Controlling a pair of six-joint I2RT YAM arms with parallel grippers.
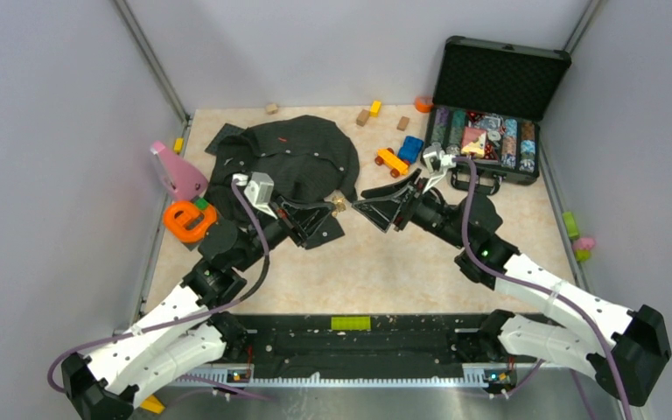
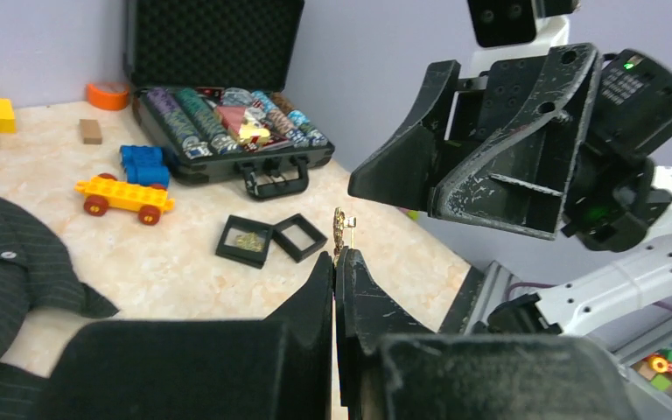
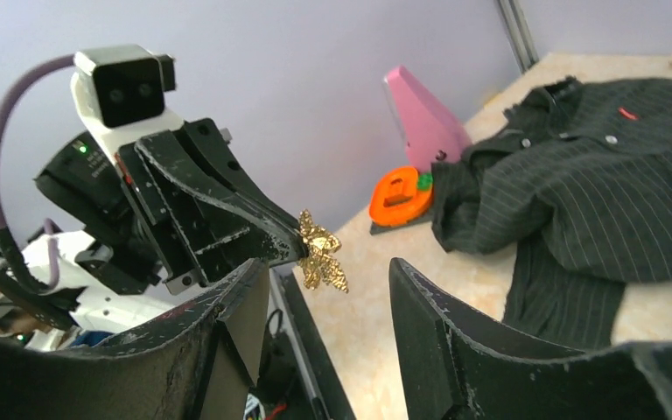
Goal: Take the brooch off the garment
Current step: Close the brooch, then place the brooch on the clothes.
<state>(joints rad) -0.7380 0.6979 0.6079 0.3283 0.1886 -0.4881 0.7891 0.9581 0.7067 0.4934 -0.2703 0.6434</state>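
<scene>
The brooch (image 1: 339, 204), a small crinkled gold ornament, hangs in the air over the table's middle, pinched at the tips of my left gripper (image 1: 331, 206), which is shut on it. In the left wrist view the brooch (image 2: 343, 229) sticks up from the closed left gripper (image 2: 336, 258). My right gripper (image 1: 359, 199) faces it from the right, open, and the brooch (image 3: 322, 252) sits just beyond the gap of the right gripper (image 3: 328, 267) without touching either finger. The garment (image 1: 302, 157), a dark pinstriped shirt, lies crumpled behind the left arm, apart from the brooch.
An open black case (image 1: 490, 131) of chips stands at the back right. A yellow toy car (image 1: 391, 161) and a blue brick (image 1: 410, 149) lie to the left of it. Two small black square boxes (image 2: 271, 238) rest on the table. A pink object (image 1: 175, 171) and an orange one (image 1: 188, 219) sit at the left edge.
</scene>
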